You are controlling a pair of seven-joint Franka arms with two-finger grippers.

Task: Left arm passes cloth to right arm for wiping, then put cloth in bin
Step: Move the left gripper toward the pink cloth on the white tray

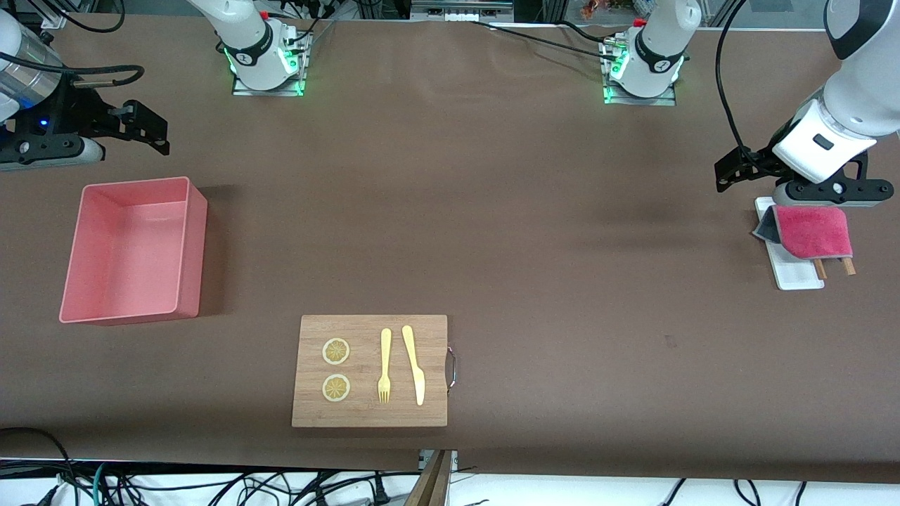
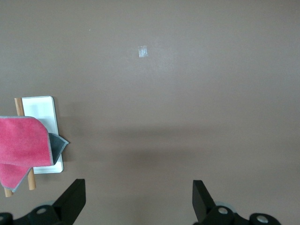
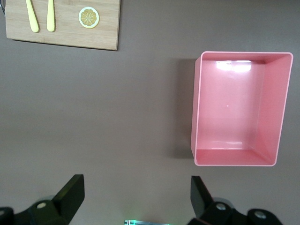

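Note:
The cloth (image 1: 812, 230), magenta-red with a dark grey corner folded out, lies draped over a small white tray (image 1: 793, 273) at the left arm's end of the table. It also shows in the left wrist view as the cloth (image 2: 23, 140). My left gripper (image 1: 730, 174) hangs open over bare table just beside the tray, apart from the cloth, and nothing is between the jaws of my left gripper (image 2: 139, 197). The pink bin (image 1: 193, 253) stands empty at the right arm's end. My right gripper (image 1: 156, 133) hovers open over the table beside the bin (image 3: 234, 112).
A wooden cutting board (image 1: 369, 411) lies near the front edge with two lemon slices (image 1: 336, 351), a yellow fork (image 1: 384, 365) and a yellow knife (image 1: 413, 364). Two wooden chopsticks (image 1: 847, 266) poke out from under the cloth. A brown cover spreads over the table.

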